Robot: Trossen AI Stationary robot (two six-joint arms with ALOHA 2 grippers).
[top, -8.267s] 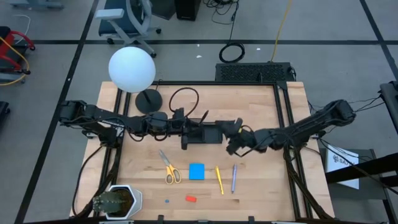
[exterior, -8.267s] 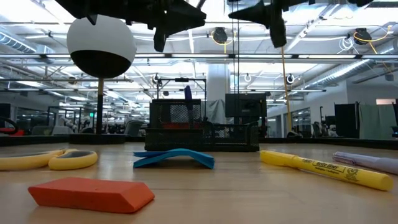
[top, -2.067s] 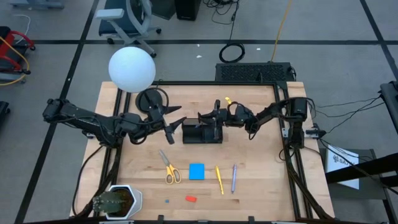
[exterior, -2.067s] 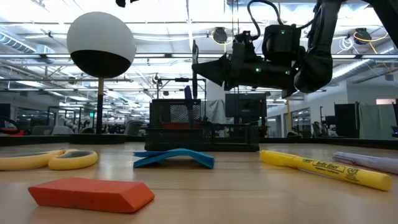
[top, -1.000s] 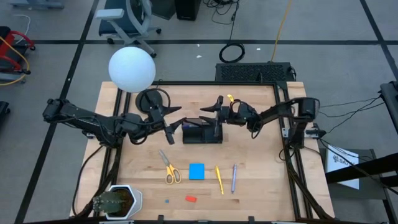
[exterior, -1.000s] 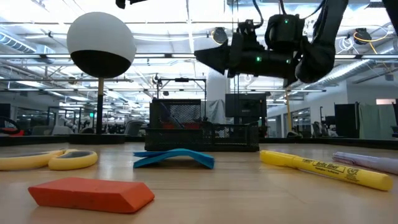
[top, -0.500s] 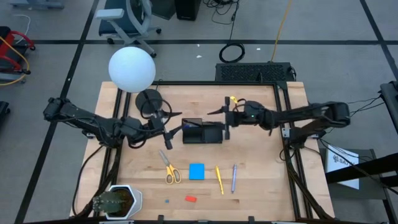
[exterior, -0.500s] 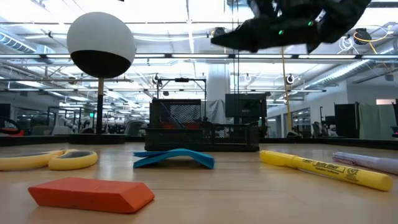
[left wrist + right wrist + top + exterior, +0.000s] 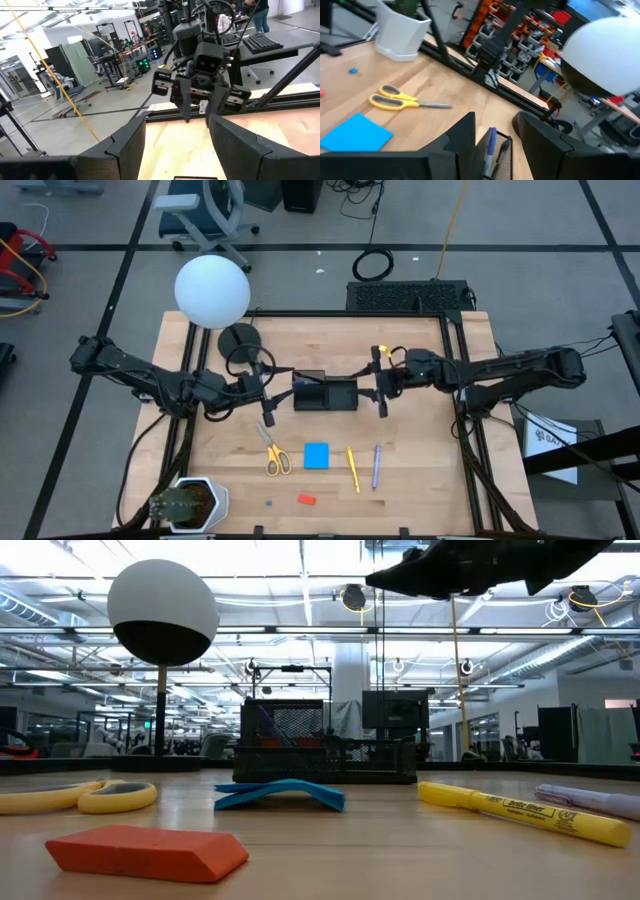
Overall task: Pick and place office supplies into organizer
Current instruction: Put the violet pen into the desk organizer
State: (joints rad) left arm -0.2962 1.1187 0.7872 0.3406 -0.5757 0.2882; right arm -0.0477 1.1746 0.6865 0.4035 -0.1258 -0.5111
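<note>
The black mesh organizer (image 9: 325,393) stands mid-table with a blue pen (image 9: 490,143) and a dark pen (image 9: 503,149) leaning inside. My right gripper (image 9: 380,384) hovers open just right of it, raised above the table (image 9: 440,570). Just left of the organizer, my left gripper (image 9: 265,388) hangs open and holds nothing. On the near half of the table lie yellow-handled scissors (image 9: 273,450), a blue note pad (image 9: 317,455), a yellow marker (image 9: 352,468), a purple pen (image 9: 376,465) and a red eraser (image 9: 307,499).
A lamp with a white globe (image 9: 212,290) and a round black base (image 9: 240,340) stands at the far left. A white pot with a plant (image 9: 190,502) sits at the near left corner. A tiny blue item (image 9: 268,503) lies by the eraser.
My right gripper has risen from over the organizer and drawn back toward the table's right edge, rolling as it went. It carries nothing. The pens stay in the organizer.
</note>
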